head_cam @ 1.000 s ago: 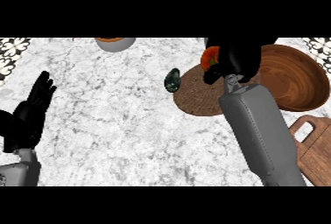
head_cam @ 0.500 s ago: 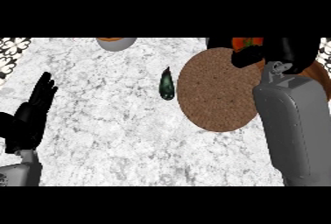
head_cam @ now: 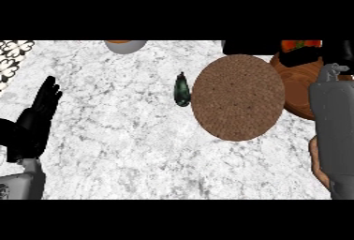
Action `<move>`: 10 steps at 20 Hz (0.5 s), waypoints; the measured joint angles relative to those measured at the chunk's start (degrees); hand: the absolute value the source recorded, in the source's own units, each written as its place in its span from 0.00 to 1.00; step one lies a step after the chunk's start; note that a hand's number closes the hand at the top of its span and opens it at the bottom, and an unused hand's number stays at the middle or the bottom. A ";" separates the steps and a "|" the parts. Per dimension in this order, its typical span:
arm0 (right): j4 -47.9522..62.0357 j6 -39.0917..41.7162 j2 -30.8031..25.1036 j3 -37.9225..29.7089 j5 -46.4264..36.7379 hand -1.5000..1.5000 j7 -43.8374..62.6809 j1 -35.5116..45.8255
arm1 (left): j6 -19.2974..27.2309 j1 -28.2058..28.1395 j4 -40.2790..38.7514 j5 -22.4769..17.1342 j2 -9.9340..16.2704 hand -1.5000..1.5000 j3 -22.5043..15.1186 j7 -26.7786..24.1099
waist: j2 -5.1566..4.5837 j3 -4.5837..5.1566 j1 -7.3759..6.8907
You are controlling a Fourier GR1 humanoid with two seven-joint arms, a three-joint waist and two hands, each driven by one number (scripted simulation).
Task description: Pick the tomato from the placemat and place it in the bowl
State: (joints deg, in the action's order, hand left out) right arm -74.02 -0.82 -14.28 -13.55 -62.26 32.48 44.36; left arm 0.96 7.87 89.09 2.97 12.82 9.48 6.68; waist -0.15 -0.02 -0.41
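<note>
The round brown woven placemat lies bare on the marble counter, right of centre. At the top right my right hand is curled round the orange-red tomato, which shows only partly between the black fingers. Hand and tomato hang over the far part of the wooden bowl, which sits just right of the placemat and is partly hidden by my grey right forearm. My left hand rests open at the left edge, fingers up.
A dark green vegetable lies just left of the placemat. A grey dish stands at the top edge. A wooden board shows behind the right forearm. Patterned tiling borders the counter's upper left.
My right hand has carried the tomato off the placemat, rightward and away, to above the bowl. The placemat is now uncovered. The left hand has stayed still.
</note>
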 measured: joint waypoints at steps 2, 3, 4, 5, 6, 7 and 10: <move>3.77 -1.59 -2.39 -2.22 2.05 1.00 -3.88 -0.01 | -0.24 0.83 -0.36 -0.17 0.58 0.50 0.52 0.42 | -0.04 0.00 -0.04; 6.63 -2.96 -3.34 -3.10 2.56 1.00 -5.71 0.38 | 0.04 0.56 0.31 0.18 0.05 0.50 -0.09 0.91 | -0.07 -0.01 -0.19; 9.38 -4.28 -3.93 -3.66 2.97 1.00 -7.23 1.11 | -0.08 1.39 0.44 0.06 0.33 0.50 0.02 1.74 | -0.10 -0.02 -0.26; 12.55 -5.77 -4.73 -4.42 3.41 1.00 -8.90 2.07 | 0.13 1.57 0.36 0.30 0.07 0.50 -0.19 1.60 | -0.14 -0.02 -0.38; 14.80 -6.95 -5.54 -5.18 4.07 1.00 -10.88 2.08 | -0.15 2.08 -1.22 0.15 0.41 0.50 0.35 0.55 | -0.19 -0.01 -0.36; 17.43 -7.88 -6.43 -5.90 4.63 1.00 -12.32 2.79 | -0.40 1.55 -0.59 -0.04 0.37 0.50 0.32 0.74 | -0.19 -0.02 -0.45; 25.98 -11.81 -8.92 -7.81 5.67 1.00 -17.48 4.54 | 0.05 2.58 -0.32 0.40 -0.09 0.50 -0.25 1.93 | -0.30 -0.03 -0.77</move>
State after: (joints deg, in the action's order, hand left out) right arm -48.04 -12.63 -23.20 -21.36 -56.59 15.00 48.91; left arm 1.02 10.45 88.77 3.37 12.73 9.22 8.61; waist -0.45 -0.05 -1.19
